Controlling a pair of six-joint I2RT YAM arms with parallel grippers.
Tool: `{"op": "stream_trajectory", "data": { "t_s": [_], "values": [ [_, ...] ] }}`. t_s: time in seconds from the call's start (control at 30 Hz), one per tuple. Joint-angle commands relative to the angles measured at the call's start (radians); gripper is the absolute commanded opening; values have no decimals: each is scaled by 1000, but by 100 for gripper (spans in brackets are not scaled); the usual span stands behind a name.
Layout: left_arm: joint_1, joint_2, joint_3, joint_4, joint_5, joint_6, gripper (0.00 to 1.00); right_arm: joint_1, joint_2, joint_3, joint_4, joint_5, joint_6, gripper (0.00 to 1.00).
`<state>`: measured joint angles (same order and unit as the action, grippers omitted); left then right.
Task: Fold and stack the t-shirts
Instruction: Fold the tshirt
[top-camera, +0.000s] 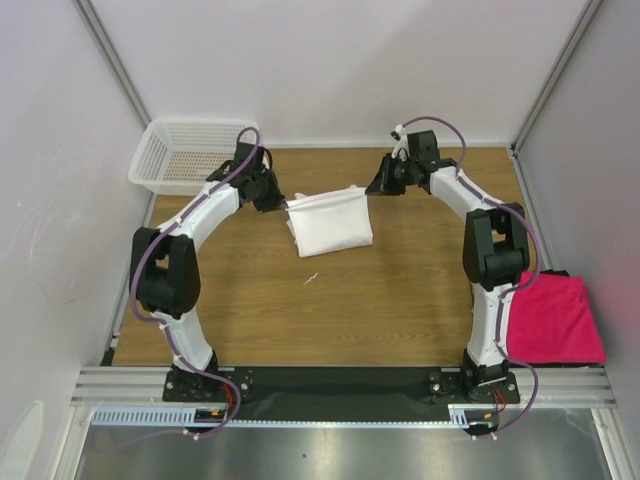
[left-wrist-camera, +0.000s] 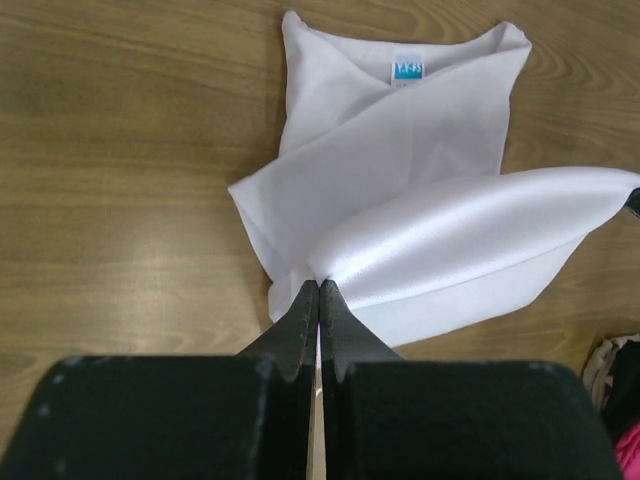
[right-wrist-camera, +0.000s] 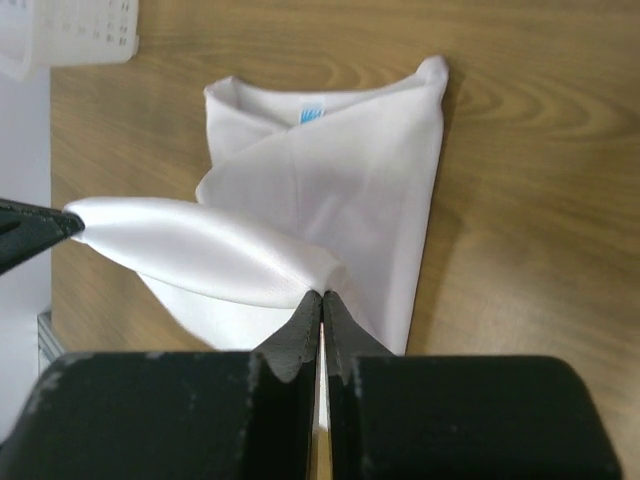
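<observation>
Bare table (top-camera: 400, 300) nearside; basket (top-camera: 146, 160) far-left

Wood-grain table (top-camera: 400, 300), plain white walls (top-camera: 330, 60) on three sides, aluminium corner posts (top-camera: 113, 58), brushed metal ledge (top-camera: 330, 455) in front, even light

I'm looking into a lab test cell: plain white panels (top-camera: 330, 60) are closing in a wood-grain table (top-camera: 400, 300), aluminium posts (top-camera: 108, 55) are framing the corners, and the left arm (top-camera: 175, 270) and right arm (top-camera: 495, 260) are sitting bolted to a slotted rail (top-camera: 130, 382) at the near edge.
</observation>
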<state>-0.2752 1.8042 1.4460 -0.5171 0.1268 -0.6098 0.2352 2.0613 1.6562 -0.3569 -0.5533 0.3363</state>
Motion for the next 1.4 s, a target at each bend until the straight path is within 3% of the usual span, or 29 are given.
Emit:
{"op": "stream_trajectory", "data": {
  "t_s": [0.0,0.4,0.47,0.53,0.57,0.6,0.63,0.67,0.8,0.93,1.1,1.23,1.37],
  "values": [
    [30,65,59,57,13,-16,0,-13,98,109,36,49,0,5],
    [47,290,214,170,31,-30,0,-28,299,313,68,16,30,7],
    [51,316,234,169,28,-27,1,-27,312,326,81,10,30,11],
    [54,325,247,154,19,-22,5,-28,319,341,82,0,29,25],
    [56,323,258,151,14,-21,22,-30,322,349,67,-5,27,34],
    [56,317,263,147,11,-15,33,-30,323,358,59,-10,24,49],
    [57,313,267,146,1,4,43,-33,321,367,53,-14,23,54],
    [57,291,283,146,-1,11,60,-33,309,381,44,-19,23,62],
    [57,215,287,198,13,57,80,-39,263,408,36,-22,23,70],
    [53,134,278,229,79,68,81,-34,206,410,24,-31,33,71],
    [16,28,130,380,198,-4,79,-27,146,326,105,-62,149,69],
    [-7,7,-100,706,240,-227,79,-13,132,150,323,-115,320,69],
    [-22,61,-213,919,263,-358,78,3,158,79,435,-135,385,69]
  ]
}}
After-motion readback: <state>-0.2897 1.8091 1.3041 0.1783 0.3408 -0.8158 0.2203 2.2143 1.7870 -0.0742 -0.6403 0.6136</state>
